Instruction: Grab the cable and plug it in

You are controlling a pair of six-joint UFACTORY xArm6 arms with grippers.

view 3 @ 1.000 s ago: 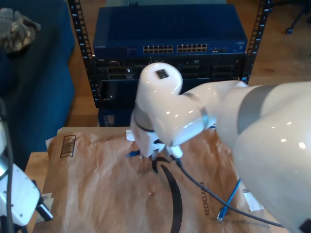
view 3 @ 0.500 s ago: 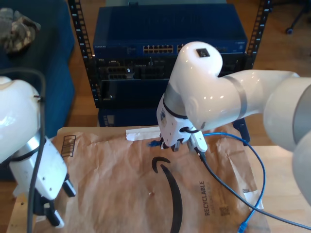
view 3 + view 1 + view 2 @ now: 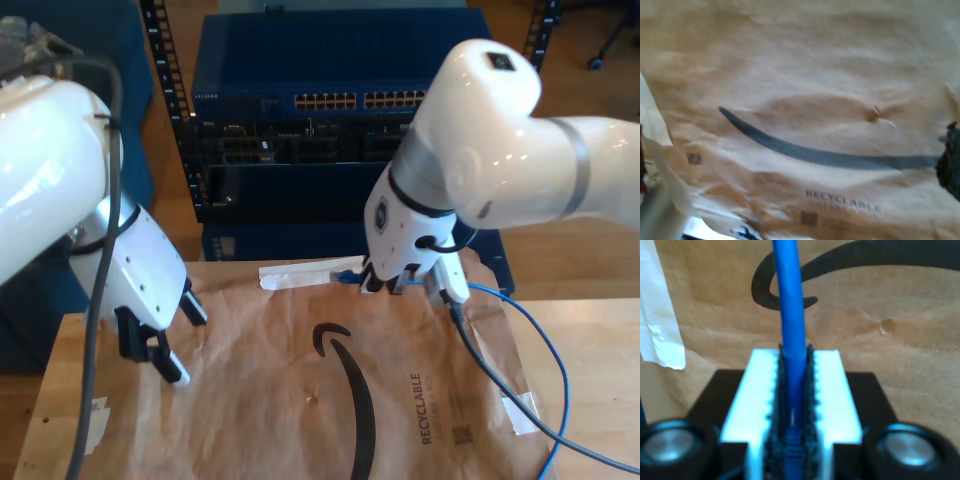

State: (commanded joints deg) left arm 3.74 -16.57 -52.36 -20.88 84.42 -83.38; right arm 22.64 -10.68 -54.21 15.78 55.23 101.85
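The cable (image 3: 556,367) is thin and bright blue. In the exterior view it loops down the right side mostly over the bare wood beside the brown paper. One end plug (image 3: 347,275) sticks out of my second gripper (image 3: 385,283), just above the paper's far edge and in front of the rack. The second wrist view shows the cable (image 3: 790,315) clamped between the white toothed pads (image 3: 832,395) of my second gripper (image 3: 792,365), which is shut on it. My first gripper (image 3: 178,335) hangs open over the paper at the exterior view's left, holding nothing.
Brown paper packaging (image 3: 300,400) with a black curved logo (image 3: 830,157) covers much of the table. Behind it stands a rack with a blue network switch (image 3: 350,75) and its row of ports (image 3: 360,101). A dark grey cable (image 3: 500,385) trails from the second arm. White tape (image 3: 295,273) lies at the paper's far edge.
My second gripper has carried the cable's plug toward the exterior view's right and back toward the rack. The first arm has swung further in from the exterior view's left.
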